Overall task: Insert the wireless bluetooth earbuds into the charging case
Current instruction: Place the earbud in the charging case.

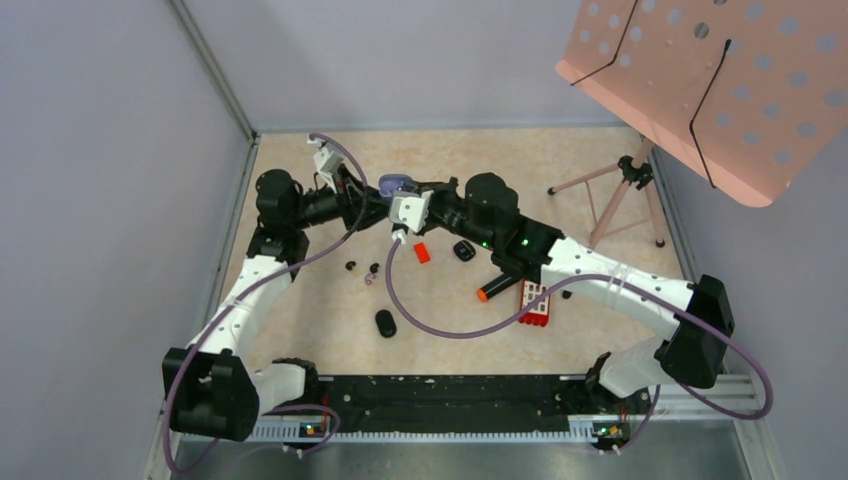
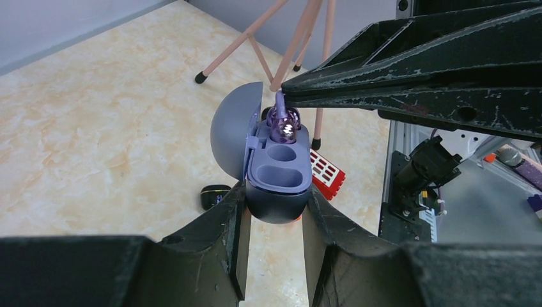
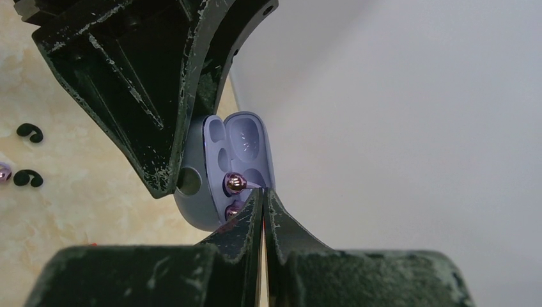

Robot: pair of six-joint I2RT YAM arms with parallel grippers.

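Note:
My left gripper [image 2: 275,206] is shut on the blue-purple charging case [image 2: 278,173] and holds it above the table with its lid [image 2: 233,131] open. My right gripper [image 3: 263,192] is shut on the thin tip of a glossy purple earbud [image 3: 234,183]. It holds the earbud at the case's far socket [image 2: 283,125]. The near socket [image 2: 281,178] looks empty. In the top view both grippers meet at the case [image 1: 397,184]. Two black earbuds [image 1: 351,266] [image 1: 374,268] and a purple-tinted one [image 1: 368,281] lie on the table.
A small red piece [image 1: 421,253], a black case [image 1: 463,250], an orange-tipped marker [image 1: 495,288], a red block [image 1: 535,303] and a black oval case [image 1: 385,323] lie on the table. A pink music stand [image 1: 700,90] with tripod legs [image 1: 620,190] stands at the right rear.

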